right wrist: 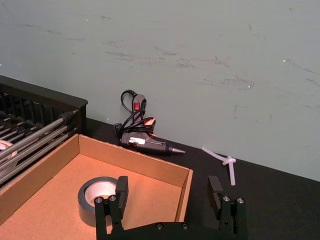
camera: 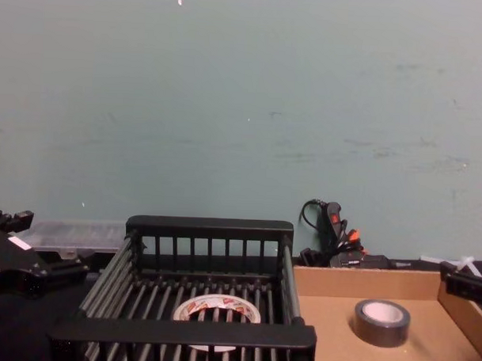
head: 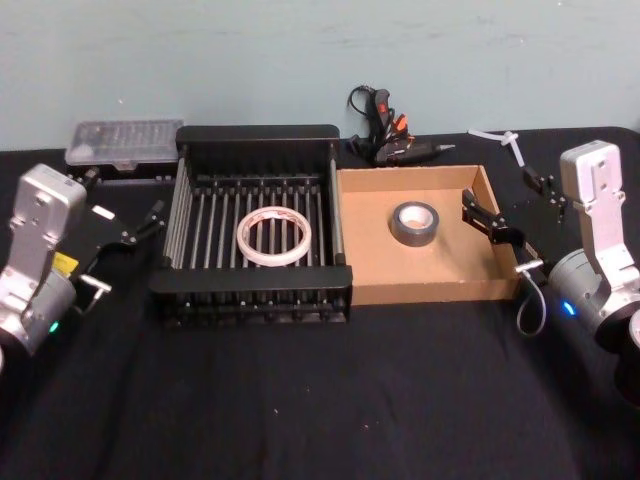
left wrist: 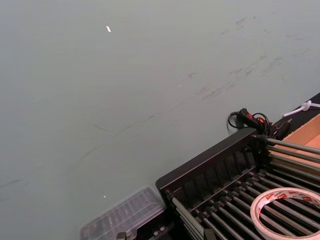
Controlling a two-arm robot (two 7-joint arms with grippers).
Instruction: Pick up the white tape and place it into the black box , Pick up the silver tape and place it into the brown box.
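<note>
both sets of jaws stand released and empty — the left gripper [head: 158, 215] just off the black box's [head: 258, 133] left wall, the right gripper [head: 490, 222] spread wide over the brown box's [head: 420, 284] right wall. white tape [head: 274, 236] lies flat on the crate's slatted floor, near the middle. silver tape [head: 414, 223] sits flat in the cardboard tray — toward its back. glue gun [head: 392, 140] lies behind the boxes by the wall.

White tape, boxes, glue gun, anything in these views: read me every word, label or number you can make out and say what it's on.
No text is legible.
White tape: red and dark printed marks around its inner ring, too small to read.
Left arm's yellow sticker: blurred.
Glue gun: white label, unreadable.
</note>
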